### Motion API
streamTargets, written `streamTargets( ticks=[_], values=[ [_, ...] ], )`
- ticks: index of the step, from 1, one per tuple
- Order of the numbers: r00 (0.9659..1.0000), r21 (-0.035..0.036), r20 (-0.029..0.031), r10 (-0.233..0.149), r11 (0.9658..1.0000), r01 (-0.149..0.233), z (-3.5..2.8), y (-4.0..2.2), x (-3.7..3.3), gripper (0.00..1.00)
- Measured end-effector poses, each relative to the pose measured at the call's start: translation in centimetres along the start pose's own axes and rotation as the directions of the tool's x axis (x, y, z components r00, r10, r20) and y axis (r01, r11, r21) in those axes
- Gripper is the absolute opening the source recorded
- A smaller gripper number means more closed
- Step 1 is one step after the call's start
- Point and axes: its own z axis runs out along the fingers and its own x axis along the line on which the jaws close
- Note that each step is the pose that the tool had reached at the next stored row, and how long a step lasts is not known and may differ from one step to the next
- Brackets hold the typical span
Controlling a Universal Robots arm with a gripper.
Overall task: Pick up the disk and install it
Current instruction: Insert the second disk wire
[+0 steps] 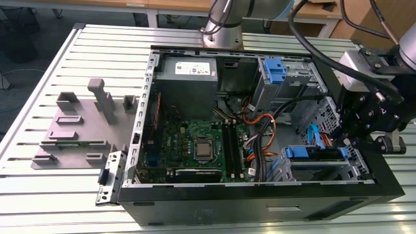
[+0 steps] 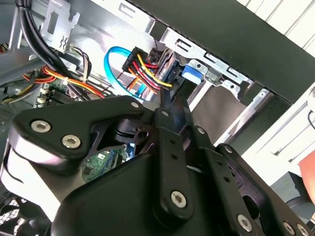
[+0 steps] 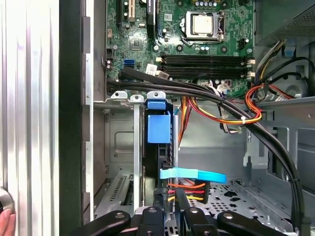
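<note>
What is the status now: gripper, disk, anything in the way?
Gripper above case's front edge, at drive bay. Disk edge-on in that bay. Blue cable and power wires close by gripper.

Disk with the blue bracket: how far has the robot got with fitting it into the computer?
Mostly done, it seems: the disk stands edge-on in the drive bay of the open case. In hand: the gripper hangs right at the disk's end, beside the coloured cables. Left: whether it is fully seated, I cannot tell.
</note>
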Motion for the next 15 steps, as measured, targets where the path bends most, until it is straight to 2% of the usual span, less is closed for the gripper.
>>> streamTargets(
  ticks=[6,15],
  values=[
    [1.0,0.0,0.0001,0.0,1.0,0.0,0.01,0.01,-0.46,0.24],
    [1.0,0.0,-0.0001,0.0,1.0,0.0,0.1,0.1,-1.97,0.24]
  ],
)
